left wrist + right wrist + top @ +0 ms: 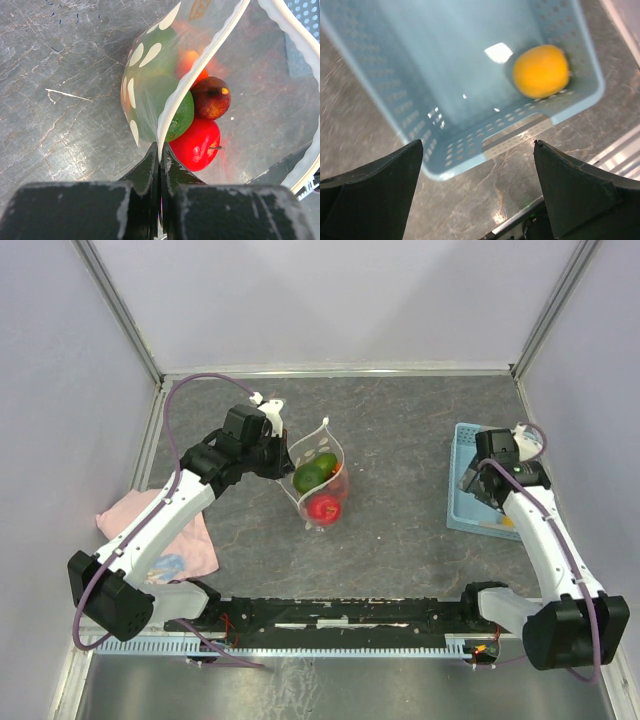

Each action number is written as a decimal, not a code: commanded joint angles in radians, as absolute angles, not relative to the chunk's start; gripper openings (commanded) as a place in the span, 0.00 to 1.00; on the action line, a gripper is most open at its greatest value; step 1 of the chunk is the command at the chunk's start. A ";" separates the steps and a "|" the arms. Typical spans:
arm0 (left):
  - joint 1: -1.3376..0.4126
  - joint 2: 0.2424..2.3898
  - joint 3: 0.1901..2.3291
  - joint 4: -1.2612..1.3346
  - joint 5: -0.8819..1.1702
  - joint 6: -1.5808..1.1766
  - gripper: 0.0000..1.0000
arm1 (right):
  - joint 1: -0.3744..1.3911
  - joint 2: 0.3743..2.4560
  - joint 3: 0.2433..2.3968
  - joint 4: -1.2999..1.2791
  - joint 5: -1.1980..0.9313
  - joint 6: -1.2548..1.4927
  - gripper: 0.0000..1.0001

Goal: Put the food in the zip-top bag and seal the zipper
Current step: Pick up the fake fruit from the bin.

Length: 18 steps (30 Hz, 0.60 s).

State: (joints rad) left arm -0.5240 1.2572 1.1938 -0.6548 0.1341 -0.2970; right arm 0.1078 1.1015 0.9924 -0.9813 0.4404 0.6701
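Grey veined tabletop [400, 540] carried everything. The left gripper [160, 149] was pinched fully together on the zipper [200, 65], holding the zip-top bag [322, 485] upright with its mouth gaping. A green fruit [182, 117], a red fruit [196, 145] and a maroon fruit [211, 97] sat inside. The right gripper [476, 150] hung with fingers spread wide, gripping nothing, over the light-blue basket [420, 75], where an orange-yellow fruit [541, 71] lay near a corner. A pink cloth [200, 545] lay beneath the left arm.

Pink cloth [195, 542] lies left, light-blue basket [459, 482] right.
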 commanded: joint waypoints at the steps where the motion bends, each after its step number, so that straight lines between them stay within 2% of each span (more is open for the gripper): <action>1: -0.525 1.242 1.195 -0.610 0.153 -0.310 0.03 | 0.009 1.132 0.979 -0.978 0.595 0.834 0.99; 10: -0.526 1.257 1.193 -0.609 0.142 -0.308 0.03 | -0.214 1.277 0.944 -0.956 0.600 0.923 1.00; 18: -0.526 1.283 1.190 -0.610 0.132 -0.307 0.03 | -0.315 1.346 0.886 -0.814 0.473 0.880 0.99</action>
